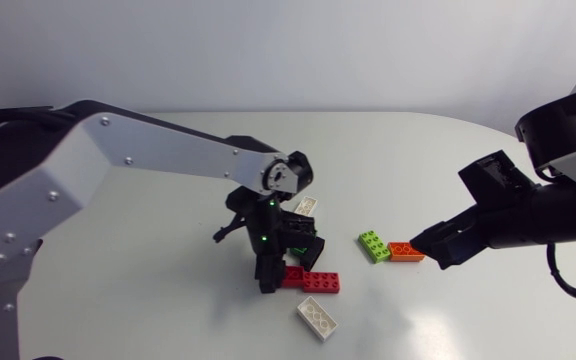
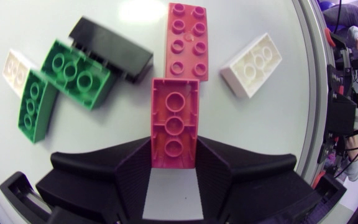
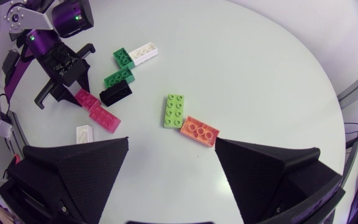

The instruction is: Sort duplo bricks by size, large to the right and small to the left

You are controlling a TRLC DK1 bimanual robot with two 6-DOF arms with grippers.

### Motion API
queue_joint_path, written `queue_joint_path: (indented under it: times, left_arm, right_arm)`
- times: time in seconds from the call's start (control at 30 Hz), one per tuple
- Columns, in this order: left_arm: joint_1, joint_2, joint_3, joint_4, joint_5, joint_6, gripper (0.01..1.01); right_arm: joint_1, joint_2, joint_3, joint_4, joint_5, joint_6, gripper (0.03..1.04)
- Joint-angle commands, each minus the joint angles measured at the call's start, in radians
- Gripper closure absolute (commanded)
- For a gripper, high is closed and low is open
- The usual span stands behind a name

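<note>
The left gripper point(image 2: 174, 152) is clamped on the small pink brick point(image 2: 174, 118), just beside the long red brick point(image 2: 187, 40) (probably to carry it left). The right gripper point(image 3: 173, 143), jaws apart, hangs far from that brick.

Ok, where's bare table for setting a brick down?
Bare: far table beyond the lime brick and orange brick, and the stretch left of the left gripper. Crowded: around that gripper, among the black brick, red brick and white brick.
</note>
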Motion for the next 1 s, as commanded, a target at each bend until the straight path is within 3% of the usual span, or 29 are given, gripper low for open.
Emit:
queue_joint_path:
  times: [0.0,0.13,0.4,0.53,0.73,0.97]
  left_arm:
    - [-0.046,0.071,0.08,-0.035,0.008,-0.032,0.915]
    - [-0.042,0.063,0.099,-0.05,0.011,-0.036,0.915]
    - [0.138,-0.105,0.019,-0.108,0.02,0.032,0.916]
    - [0.241,-0.107,0.023,-0.102,0.02,0.064,0.916]
    - [0.254,0.031,0.145,-0.088,0.02,0.055,0.916]
    - [0.262,0.223,0.451,-0.133,0.021,0.026,0.918]
  right_arm:
    - [-0.018,-0.015,-0.031,-0.019,0.0,-0.028,0.06]
    - [-0.027,-0.018,-0.039,-0.019,-0.002,-0.037,0.06]
    - [-0.015,-0.013,-0.04,-0.005,-0.012,-0.029,0.06]
    - [-0.009,-0.006,-0.035,0.005,-0.014,-0.025,0.06]
    - [-0.01,0.003,-0.051,0.021,-0.014,-0.023,0.06]
    - [-0.059,0.016,-0.06,0.022,-0.015,-0.051,0.06]
